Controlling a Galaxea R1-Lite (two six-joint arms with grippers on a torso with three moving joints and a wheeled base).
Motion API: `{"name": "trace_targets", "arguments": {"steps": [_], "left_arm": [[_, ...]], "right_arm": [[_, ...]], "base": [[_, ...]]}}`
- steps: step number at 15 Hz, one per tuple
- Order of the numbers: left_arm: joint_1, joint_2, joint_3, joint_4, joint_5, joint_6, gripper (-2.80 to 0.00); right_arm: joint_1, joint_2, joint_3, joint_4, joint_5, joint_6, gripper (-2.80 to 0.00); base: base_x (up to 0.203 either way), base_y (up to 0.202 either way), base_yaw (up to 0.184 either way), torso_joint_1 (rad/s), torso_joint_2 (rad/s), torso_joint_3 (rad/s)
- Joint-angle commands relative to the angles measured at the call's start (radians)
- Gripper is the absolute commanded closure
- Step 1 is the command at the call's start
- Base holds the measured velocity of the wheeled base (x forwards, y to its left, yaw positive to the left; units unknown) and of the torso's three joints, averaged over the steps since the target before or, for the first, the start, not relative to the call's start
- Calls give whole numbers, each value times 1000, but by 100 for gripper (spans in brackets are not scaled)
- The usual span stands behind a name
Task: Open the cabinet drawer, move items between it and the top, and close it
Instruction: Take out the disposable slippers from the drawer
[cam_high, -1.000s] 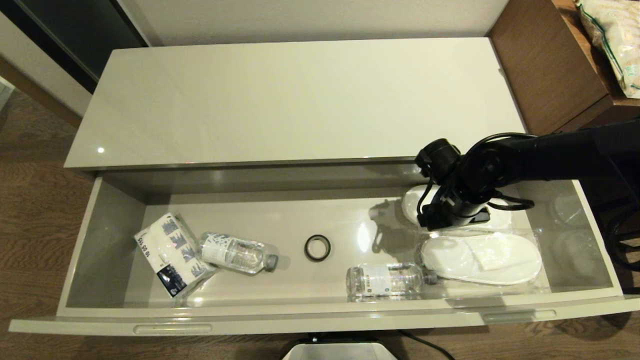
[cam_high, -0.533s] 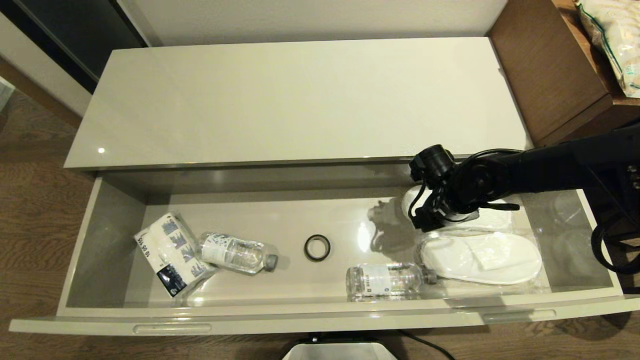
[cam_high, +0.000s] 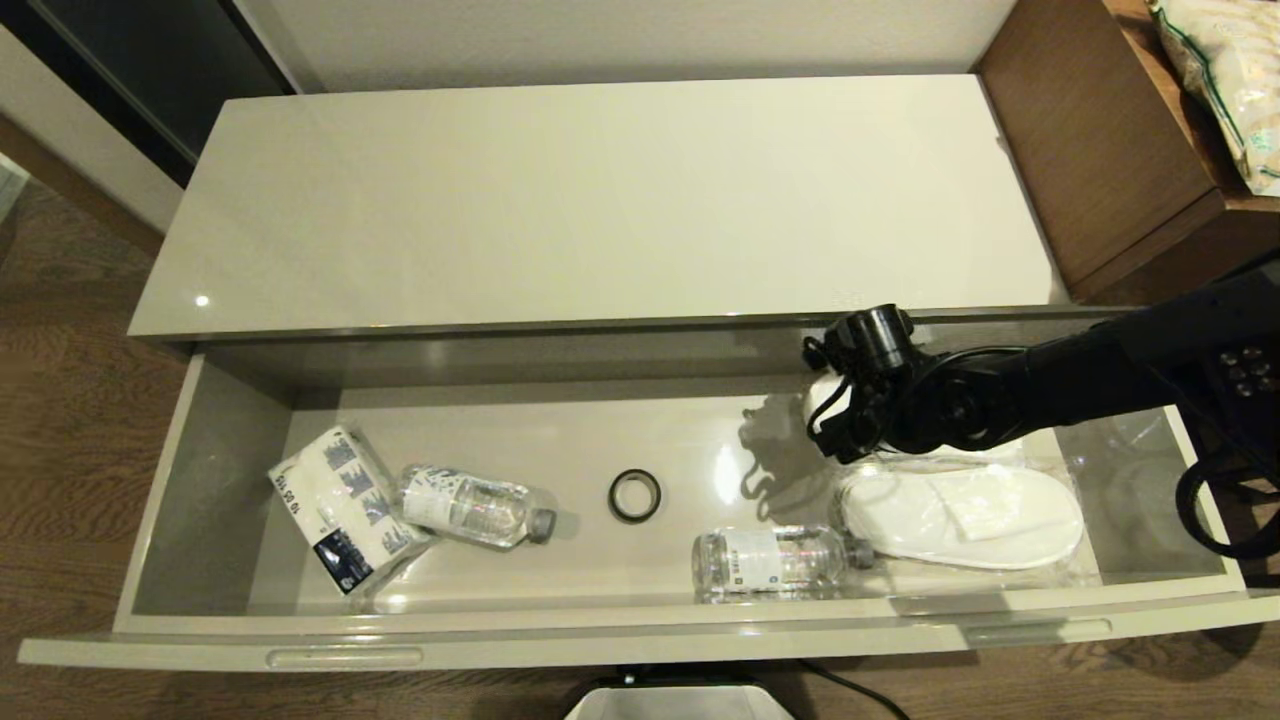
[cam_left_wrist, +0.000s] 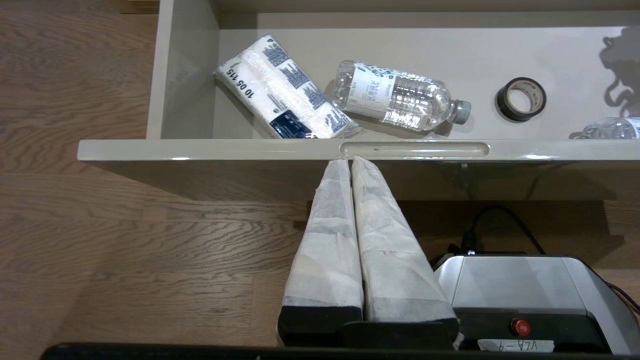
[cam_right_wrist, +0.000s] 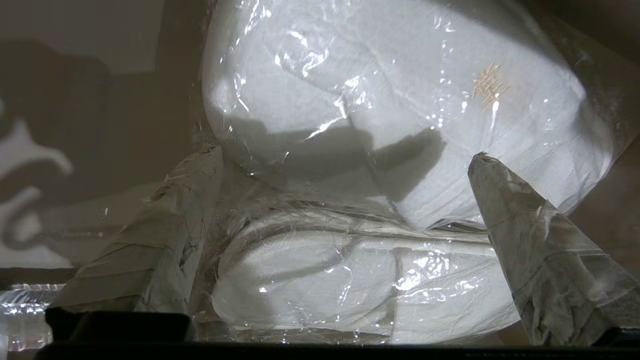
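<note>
The cabinet drawer is pulled fully out below the bare cream top. Two white slippers in clear bags lie at its right end: a front slipper and a back slipper, partly under my right arm. My right gripper hangs low over their toe ends. In the right wrist view it is open, with the back slipper and front slipper between and beyond its fingers, nothing gripped. My left gripper is shut and empty, just below the drawer's front rim.
A blue-printed tissue pack and a water bottle lie at the drawer's left. A black tape roll sits mid-drawer, and a second bottle lies beside the front slipper. A brown desk stands at right.
My right arm has sunk lower into the drawer over the slippers, its wrist shifting slightly left. The fingers stay open. The slippers have not moved.
</note>
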Motion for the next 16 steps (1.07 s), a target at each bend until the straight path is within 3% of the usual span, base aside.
{"name": "trace_targets", "arguments": {"steps": [1, 5, 11, 16], "left_arm": [[0, 0, 0, 1, 0, 0, 0], [0, 0, 0, 1, 0, 0, 0], [0, 0, 0, 1, 0, 0, 0], [0, 0, 0, 1, 0, 0, 0]], "right_arm": [[0, 5, 33, -28, 0, -8, -280], [-19, 24, 74, -97, -1, -41, -280], [-75, 102, 84, -315, 0, -167, -280], [-79, 107, 97, -337, 3, -197, -280]], "base": [[0, 0, 0, 0, 0, 0], [0, 0, 0, 0, 0, 0], [0, 0, 0, 0, 0, 0], [0, 0, 0, 0, 0, 0]]}}
